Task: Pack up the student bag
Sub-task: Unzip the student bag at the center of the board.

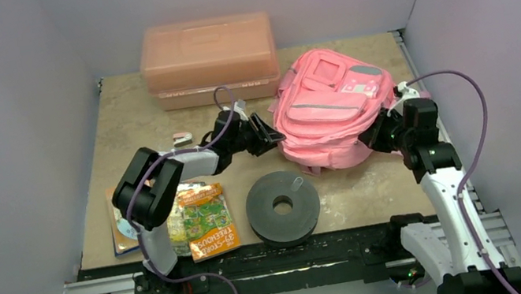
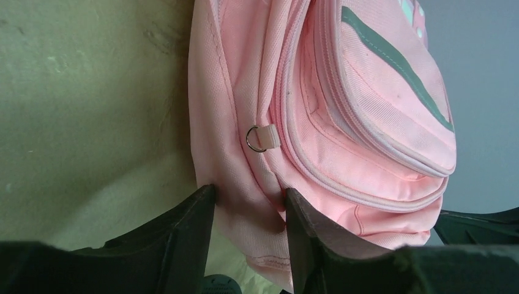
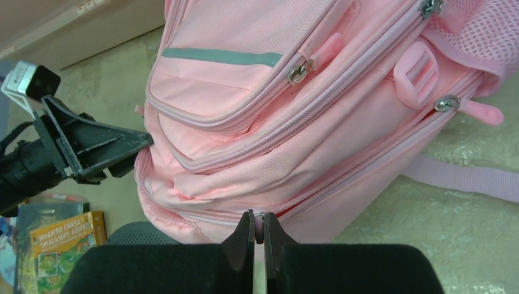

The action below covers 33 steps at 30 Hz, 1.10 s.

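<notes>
The student bag is a soft pink backpack with grey trim, lying at the back right of the table. My left gripper is at the bag's left side. In the left wrist view its jaws are still open, closing on a fold of the bag's side fabric, just below a small metal D-ring. My right gripper is at the bag's near right edge. In the right wrist view it is shut on a pink zipper pull of the main zip, where a short red gap shows beside it.
A rigid salmon plastic box stands at the back, left of the bag. A black round disc lies in front of the bag. Books and a CD lie at the front left. A small pink-and-grey item sits behind them.
</notes>
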{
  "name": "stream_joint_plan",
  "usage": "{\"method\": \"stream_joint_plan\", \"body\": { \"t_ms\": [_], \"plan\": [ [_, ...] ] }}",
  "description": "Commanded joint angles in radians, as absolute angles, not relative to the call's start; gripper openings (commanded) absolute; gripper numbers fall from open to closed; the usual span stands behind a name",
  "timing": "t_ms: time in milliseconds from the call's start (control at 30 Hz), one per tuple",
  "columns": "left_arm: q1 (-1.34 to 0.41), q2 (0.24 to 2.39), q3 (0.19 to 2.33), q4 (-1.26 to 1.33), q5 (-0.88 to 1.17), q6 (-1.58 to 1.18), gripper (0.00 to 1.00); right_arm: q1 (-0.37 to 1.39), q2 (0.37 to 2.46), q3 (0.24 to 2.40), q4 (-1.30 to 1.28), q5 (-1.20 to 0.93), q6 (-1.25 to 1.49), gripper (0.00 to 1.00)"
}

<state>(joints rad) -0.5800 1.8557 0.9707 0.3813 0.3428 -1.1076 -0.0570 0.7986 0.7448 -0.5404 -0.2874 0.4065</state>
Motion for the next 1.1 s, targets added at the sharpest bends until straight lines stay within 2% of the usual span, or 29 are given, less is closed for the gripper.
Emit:
{"method": "stream_joint_plan", "body": {
  "t_ms": [0, 100, 200, 467, 633, 733, 800, 867, 933, 1000, 1067],
  "plan": [
    [-0.619, 1.921, 1.027, 0.622, 0.451, -1.212, 0.37, -0.049, 0.781, 0.842, -0.581, -0.226, 0.392, 0.00],
    [-0.647, 1.937, 1.051, 0.625, 0.441, -1.216, 0.12, -0.038, 0.781, 0.848, -0.624, -0.221, 0.408, 0.00],
    [-0.663, 1.943, 1.083, 0.626, 0.434, -1.220, 0.01, 0.006, 0.794, 0.849, -0.668, -0.229, 0.429, 0.00],
    [-0.700, 1.910, 1.107, 0.636, 0.381, -1.225, 0.00, 0.273, 0.776, 0.848, -0.629, -0.266, 0.477, 0.00],
    [-0.733, 1.897, 1.088, 0.666, 0.377, -1.228, 0.00, 0.469, 0.903, 0.898, -0.550, -0.176, 0.565, 0.00],
    [-0.731, 1.874, 1.051, 0.716, 0.395, -1.242, 0.00, 0.524, 1.018, 0.962, -0.548, -0.112, 0.644, 0.00],
    [-0.719, 1.853, 1.019, 0.735, 0.410, -1.243, 0.12, 0.532, 1.079, 0.984, -0.538, -0.106, 0.681, 0.00],
    [-0.708, 1.812, 0.970, 0.753, 0.423, -1.237, 0.30, 0.531, 1.119, 1.004, -0.552, -0.061, 0.703, 0.00],
    [-0.700, 1.774, 0.919, 0.774, 0.422, -1.231, 0.44, 0.531, 1.133, 1.008, -0.555, -0.006, 0.721, 0.00],
    [-0.692, 1.750, 0.883, 0.779, 0.425, -1.224, 0.52, 0.530, 1.129, 1.005, -0.550, 0.005, 0.763, 0.00],
    [-0.685, 1.743, 0.856, 0.785, 0.440, -1.220, 0.53, 0.530, 1.120, 1.006, -0.547, 0.048, 0.789, 0.00]
  ]
}}
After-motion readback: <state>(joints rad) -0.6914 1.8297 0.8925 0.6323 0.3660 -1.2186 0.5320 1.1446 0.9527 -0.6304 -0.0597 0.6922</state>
